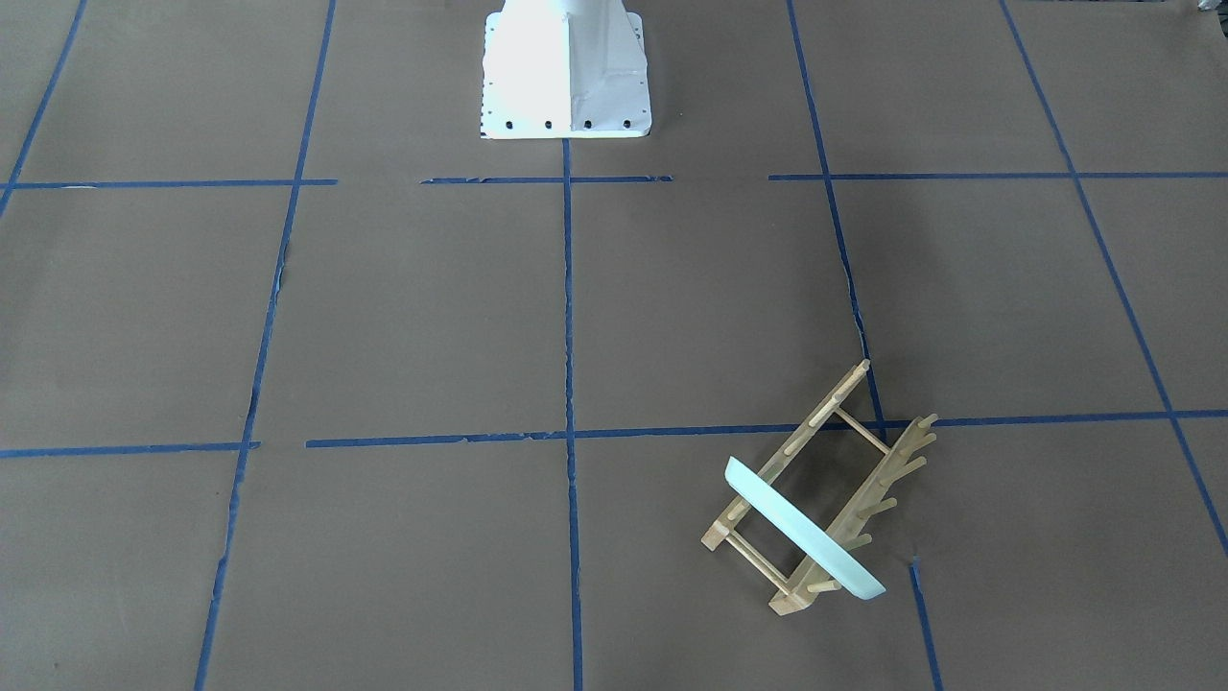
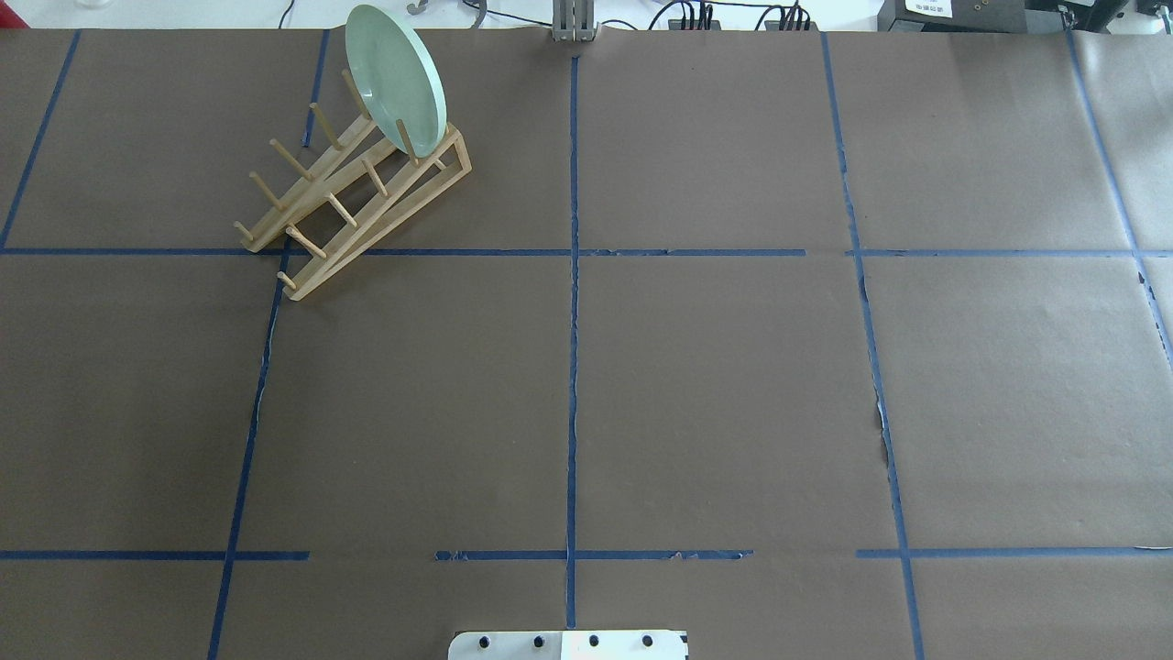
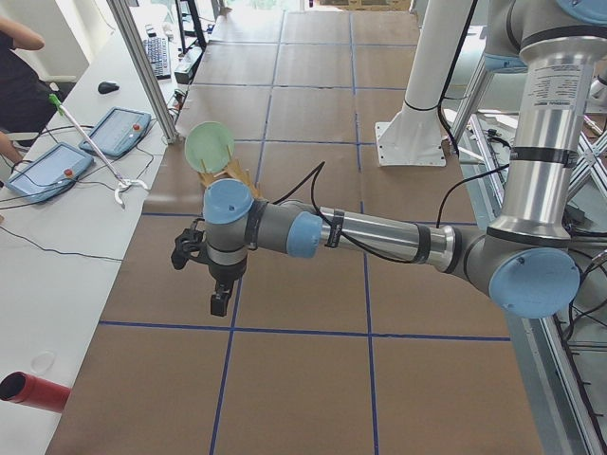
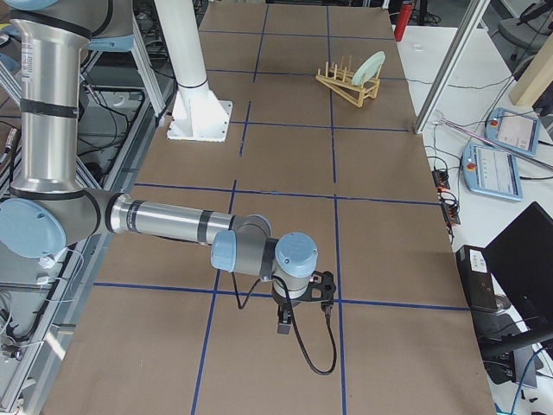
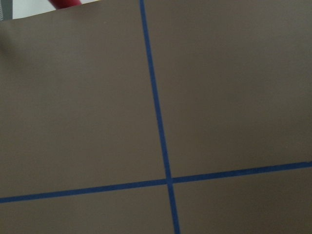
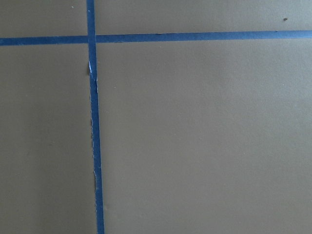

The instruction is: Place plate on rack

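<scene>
Pale mint-green round plate (image 2: 396, 78) sits on edge between pegs of the light wooden dish rack (image 2: 440, 174); judged rigid, slick, chippable, best pinched at its upper rim; left hand (image 3: 218, 303) and right hand (image 4: 285, 327) hang far off, closure cannot be told.

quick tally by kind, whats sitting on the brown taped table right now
plate: 1
rack: 1
total: 2
</scene>
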`<move>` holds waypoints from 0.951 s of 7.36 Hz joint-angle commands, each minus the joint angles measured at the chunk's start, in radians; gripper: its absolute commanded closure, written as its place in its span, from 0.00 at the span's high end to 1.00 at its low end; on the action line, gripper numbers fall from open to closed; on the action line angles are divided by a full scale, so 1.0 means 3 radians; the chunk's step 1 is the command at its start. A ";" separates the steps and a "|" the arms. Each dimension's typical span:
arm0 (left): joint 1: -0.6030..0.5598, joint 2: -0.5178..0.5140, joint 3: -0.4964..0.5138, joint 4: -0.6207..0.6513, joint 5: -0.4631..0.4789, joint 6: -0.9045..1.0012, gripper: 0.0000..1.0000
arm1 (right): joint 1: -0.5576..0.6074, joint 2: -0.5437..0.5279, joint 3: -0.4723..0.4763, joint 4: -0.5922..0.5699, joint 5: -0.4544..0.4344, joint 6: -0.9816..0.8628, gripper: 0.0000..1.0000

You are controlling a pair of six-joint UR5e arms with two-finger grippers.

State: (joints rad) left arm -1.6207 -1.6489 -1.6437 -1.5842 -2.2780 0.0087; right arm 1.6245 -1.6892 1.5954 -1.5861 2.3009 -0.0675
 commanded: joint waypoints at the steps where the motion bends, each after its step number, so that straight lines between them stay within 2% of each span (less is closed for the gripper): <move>1: -0.0125 0.0167 0.0028 0.0234 -0.0153 0.0383 1.00 | 0.0000 0.0001 0.0000 0.0000 0.0000 0.0000 1.00; 3: -0.0120 0.0286 0.0002 0.0234 -0.0356 0.0365 1.00 | 0.0000 0.0001 -0.0005 0.0000 0.0000 0.0000 1.00; 7: -0.0110 0.0409 0.0038 0.0183 -0.0373 0.0370 1.00 | 0.0000 0.0001 -0.0005 0.0000 0.0000 0.0000 1.00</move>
State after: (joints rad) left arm -1.6537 -1.5346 -1.6398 -1.5253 -2.3895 0.1170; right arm 1.6245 -1.6889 1.5945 -1.5861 2.3010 -0.0675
